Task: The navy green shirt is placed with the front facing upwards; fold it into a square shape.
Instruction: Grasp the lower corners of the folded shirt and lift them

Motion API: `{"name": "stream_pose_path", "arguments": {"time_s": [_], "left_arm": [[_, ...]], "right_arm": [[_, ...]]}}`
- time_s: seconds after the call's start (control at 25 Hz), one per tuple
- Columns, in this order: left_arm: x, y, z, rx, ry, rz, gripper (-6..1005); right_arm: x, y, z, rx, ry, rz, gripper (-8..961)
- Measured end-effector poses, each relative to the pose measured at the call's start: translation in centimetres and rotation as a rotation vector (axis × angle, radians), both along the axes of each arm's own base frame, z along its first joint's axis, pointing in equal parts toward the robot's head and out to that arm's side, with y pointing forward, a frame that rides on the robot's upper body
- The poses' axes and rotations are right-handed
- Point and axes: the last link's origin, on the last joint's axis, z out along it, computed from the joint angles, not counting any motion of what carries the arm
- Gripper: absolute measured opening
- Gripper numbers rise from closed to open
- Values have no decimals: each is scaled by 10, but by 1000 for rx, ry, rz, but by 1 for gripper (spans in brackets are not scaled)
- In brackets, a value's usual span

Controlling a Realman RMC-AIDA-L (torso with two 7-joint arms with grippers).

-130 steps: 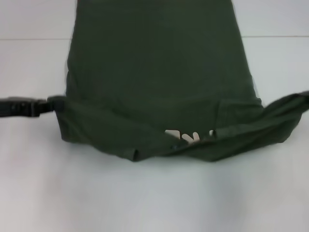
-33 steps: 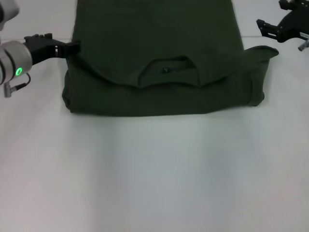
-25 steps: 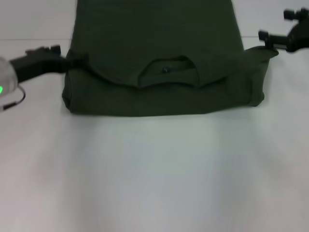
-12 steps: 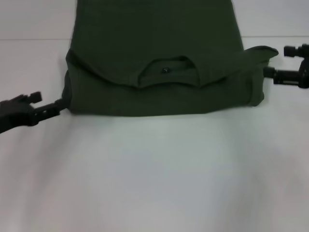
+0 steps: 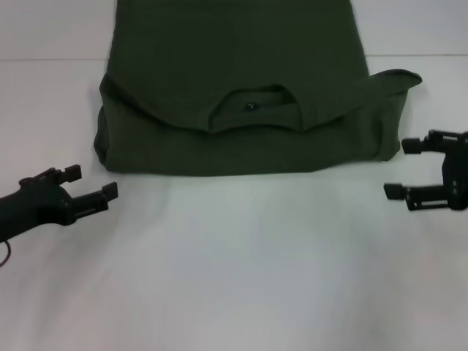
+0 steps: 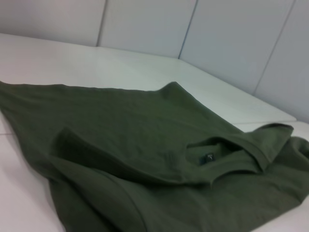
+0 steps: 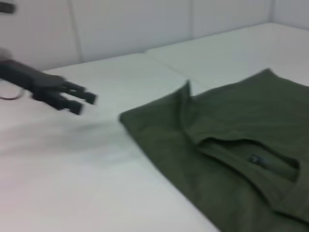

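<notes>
The left gripper point(image 5: 91, 186) and right gripper point(image 5: 413, 170) hover over the white table point(image 5: 241, 270), nearest the robot, one off each near corner of the garment; both have fingers spread apart and hold nothing. Beyond them lies the navy green shirt point(image 5: 241, 110), its collar end folded over so the collar point(image 5: 252, 108) faces up near the fold. The far portion extends flat away from the robot. The fabric appears soft, light and limp; it will likely sag and wrinkle. Recommended hold: pinch the doubled near edge at both corners.
</notes>
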Motion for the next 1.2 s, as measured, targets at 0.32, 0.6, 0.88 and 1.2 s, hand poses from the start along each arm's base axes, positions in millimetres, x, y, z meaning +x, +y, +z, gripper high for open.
{"name": "stream_pose_path", "arguments": {"time_s": [0.32,0.6,0.88,1.2], "left_arm": [[-10,18,-18,84,86,37,909],[-5,39,-39,101,174,31,901],[3,51,-52,97,222,6,893],[3,56,-51,112,236,11,884]], "right_arm": [[5,-16,-2,-27,9,59,904],[4,-14,-4,-29,9,59,896],[7,-13,-7,-26,12,44,888],[11,-11,-8,-8,7,34,879]]}}
